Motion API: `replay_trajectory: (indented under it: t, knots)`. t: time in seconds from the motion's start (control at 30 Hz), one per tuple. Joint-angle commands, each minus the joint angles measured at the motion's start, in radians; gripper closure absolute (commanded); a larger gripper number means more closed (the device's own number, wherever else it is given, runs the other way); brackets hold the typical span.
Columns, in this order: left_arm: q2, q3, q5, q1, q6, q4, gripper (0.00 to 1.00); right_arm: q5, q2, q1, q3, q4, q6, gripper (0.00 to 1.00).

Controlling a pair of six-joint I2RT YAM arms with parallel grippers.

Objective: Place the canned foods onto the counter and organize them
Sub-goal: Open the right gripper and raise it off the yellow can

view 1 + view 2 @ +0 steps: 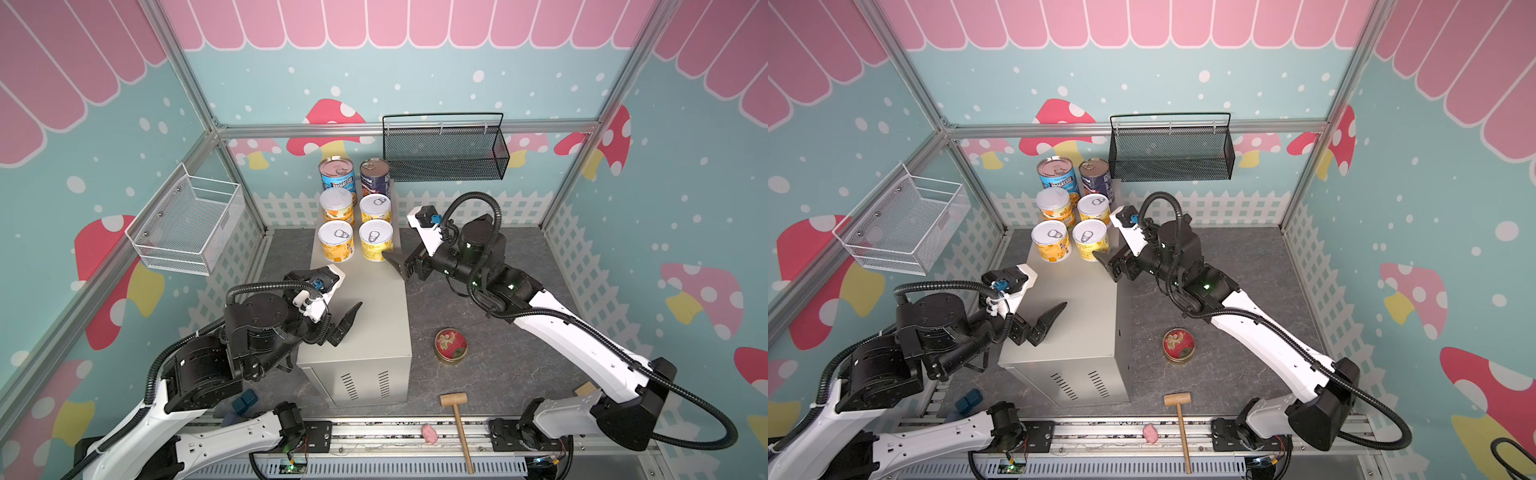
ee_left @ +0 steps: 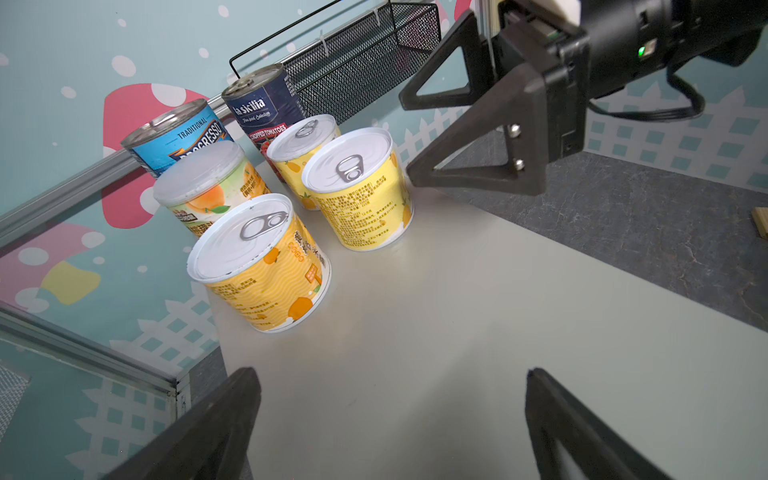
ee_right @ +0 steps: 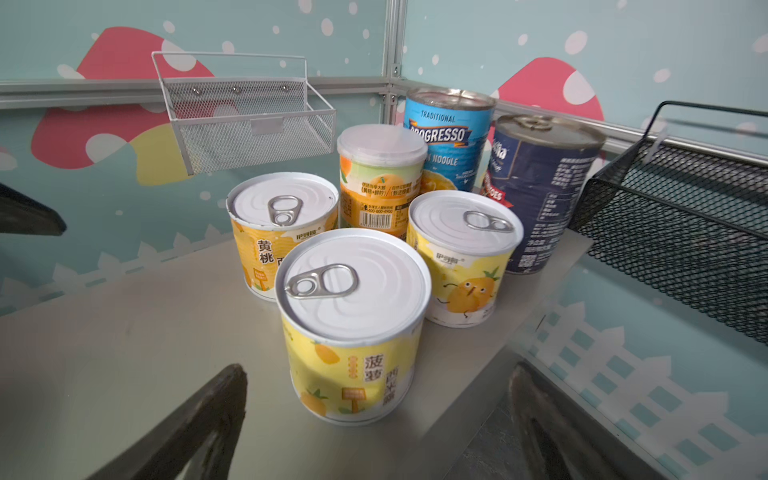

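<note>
Since both claws stand wide open with nothing caught between their fingers, I read each as holding nothing. The right claw (image 2: 405, 139) points at the near-right yellow can (image 1: 376, 245), 1 fingertip just beside the can's wall; I cannot tell whether it touches. In the right wrist view that can stands upright just ahead of the spread fingers, centred between them. It is 1 of 6 cans standing in 3 rows of 2 at the far end of the desk (image 1: 374, 324). The Progresso can (image 1: 337, 176) and the navy can (image 1: 375, 176) are at the back. A plastic-lidded yellow can (image 1: 337, 208) and a pull-tab yellow can (image 1: 375, 210) stand in the middle, and the near-left yellow can (image 1: 336, 241) completes the near row. The flat red-lidded tin (image 1: 451, 346) lies on the dark grey floor to the right of the desk, well apart from both claws. The left claw (image 2: 390, 372) hovers over the bare near half of the desk, apart from the cans. My right arm stretches diagonally from the near rail to the desk's right edge, its wrist roughly level. My left arm is folded beside the desk's left edge, with its wrist reaching over the top.
</note>
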Motion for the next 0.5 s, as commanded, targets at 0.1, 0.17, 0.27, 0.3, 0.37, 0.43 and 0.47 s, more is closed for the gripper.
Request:
replay_trajectory:
  t: [0.1, 0.17, 0.27, 0.3, 0.37, 0.43, 0.47]
  knots:
    - [-0.002, -0.017, -0.013, 0.005, 0.027, 0.015, 0.00, 0.137, -0.009, -0.015, 0.010, -0.051, 0.058, 0.00]
    - [-0.006, -0.019, -0.014, 0.007, 0.027, 0.014, 0.00, 0.172, 0.004, -0.019, 0.023, -0.068, 0.068, 0.01]
    - [-0.015, -0.023, -0.013, 0.005, 0.026, 0.016, 0.00, 0.217, 0.027, -0.024, 0.047, -0.095, 0.080, 0.01]
    - [-0.016, -0.024, -0.014, 0.006, 0.025, 0.015, 0.00, 0.227, 0.033, -0.024, 0.050, -0.098, 0.083, 0.01]
    - [-0.018, -0.026, -0.013, 0.006, 0.022, 0.014, 0.00, 0.247, 0.041, -0.024, 0.055, -0.098, 0.089, 0.01]
    - [-0.018, -0.026, -0.011, 0.007, 0.022, 0.012, 0.00, 0.254, 0.046, -0.025, 0.060, -0.100, 0.088, 0.00]
    - [-0.018, -0.028, -0.010, 0.006, 0.022, 0.013, 0.00, 0.254, 0.052, -0.026, 0.063, -0.100, 0.088, 0.01]
